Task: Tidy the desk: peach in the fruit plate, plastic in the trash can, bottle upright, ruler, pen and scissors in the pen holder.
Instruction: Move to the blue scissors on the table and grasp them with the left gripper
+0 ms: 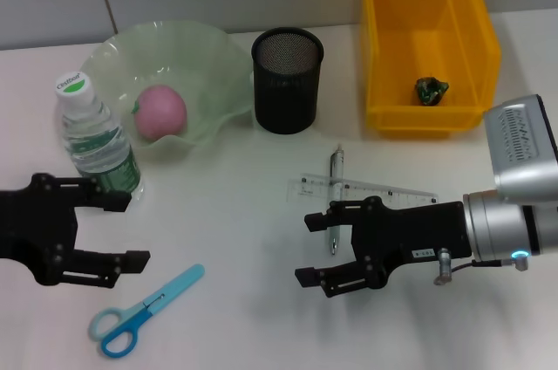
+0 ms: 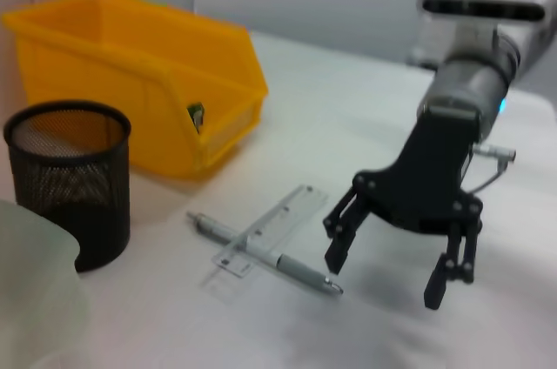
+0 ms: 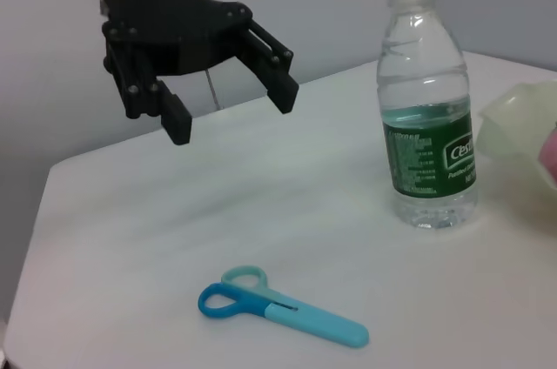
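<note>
Right gripper (image 1: 312, 248): level above the table, jaws wide apart, empty, fingertips over the pen (image 1: 334, 194) (pen crossed the ruler (image 1: 366, 188)). Left gripper (image 1: 135, 229): spread, empty, near the upright bottle (image 1: 94, 138). Scissors (image 1: 141, 313) flat between the arms. Peach (image 1: 159, 113) in plate (image 1: 212, 63); plastic (image 1: 430, 89) in bin (image 1: 388, 34); holder (image 1: 287, 80) between them.

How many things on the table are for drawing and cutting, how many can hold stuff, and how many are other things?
Drawing and cutting: 3 – pen, ruler, scissors
Holders: 3 – fruit plate, pen holder, trash can
Other: 3 – peach, bottle, plastic
Total: 9
</note>
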Controlling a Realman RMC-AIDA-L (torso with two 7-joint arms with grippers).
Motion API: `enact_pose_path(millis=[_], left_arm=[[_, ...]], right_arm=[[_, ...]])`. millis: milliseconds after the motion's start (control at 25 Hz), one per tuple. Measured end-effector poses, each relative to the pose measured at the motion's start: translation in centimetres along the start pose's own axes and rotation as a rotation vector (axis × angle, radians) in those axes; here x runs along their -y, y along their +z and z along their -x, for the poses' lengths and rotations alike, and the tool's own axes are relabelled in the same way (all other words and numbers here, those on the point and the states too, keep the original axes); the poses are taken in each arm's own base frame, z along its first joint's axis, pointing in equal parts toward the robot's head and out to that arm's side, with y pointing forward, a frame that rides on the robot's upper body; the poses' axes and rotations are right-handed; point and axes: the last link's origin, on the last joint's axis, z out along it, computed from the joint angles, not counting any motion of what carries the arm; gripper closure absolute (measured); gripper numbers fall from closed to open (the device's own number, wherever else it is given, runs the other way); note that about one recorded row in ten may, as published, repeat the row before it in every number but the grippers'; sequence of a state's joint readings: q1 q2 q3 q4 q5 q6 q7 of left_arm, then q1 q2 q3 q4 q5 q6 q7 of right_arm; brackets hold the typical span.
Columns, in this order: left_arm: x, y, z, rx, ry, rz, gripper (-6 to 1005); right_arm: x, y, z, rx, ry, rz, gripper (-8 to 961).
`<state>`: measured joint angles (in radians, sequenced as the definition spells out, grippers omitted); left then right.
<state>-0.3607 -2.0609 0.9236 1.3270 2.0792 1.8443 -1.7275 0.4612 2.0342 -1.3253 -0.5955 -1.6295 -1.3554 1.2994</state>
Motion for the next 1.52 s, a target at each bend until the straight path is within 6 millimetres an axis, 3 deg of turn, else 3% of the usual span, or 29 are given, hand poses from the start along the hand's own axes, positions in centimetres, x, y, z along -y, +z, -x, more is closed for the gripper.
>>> enact_pose_path(millis=[200, 400, 560, 600, 720, 800, 1080, 1520], left_arm=[[0.1, 0.0, -2.3, 0.119, 0.038, 0.015, 182], [0.6, 1.6, -4.5, 0.283, 0.095, 0.003, 183], [0.7, 2.0, -4.9, 0.315, 0.098, 0.002, 183], [0.9, 3.2, -6.0, 0.380, 0.095, 0.002, 184], [0.9, 3.2, -6.0, 0.380, 0.095, 0.002, 184], [1.3, 5.4, -6.6, 0.485, 0.069, -0.022, 185], [0.7, 7.3, -6.3, 0.627, 0.078, -0.049, 186], [0.5, 8.6, -6.3, 0.694, 0.064, -0.053, 186]], right_arm=[[0.0, -0.1, 0.4, -0.013, 0.006, 0.021, 124], [0.4, -0.2, 0.8, -0.062, 0.005, 0.016, 124], [0.6, -0.3, 1.3, -0.098, 0.002, 0.021, 124], [0.7, -0.3, 1.3, -0.103, 0.000, 0.022, 124], [0.8, -0.3, 1.5, -0.110, -0.006, 0.021, 124], [0.9, -0.2, 1.6, -0.111, -0.011, 0.018, 124], [1.3, -0.3, 2.1, -0.122, -0.019, 0.017, 124], [1.3, 0.1, 1.9, -0.150, -0.018, 0.027, 124]])
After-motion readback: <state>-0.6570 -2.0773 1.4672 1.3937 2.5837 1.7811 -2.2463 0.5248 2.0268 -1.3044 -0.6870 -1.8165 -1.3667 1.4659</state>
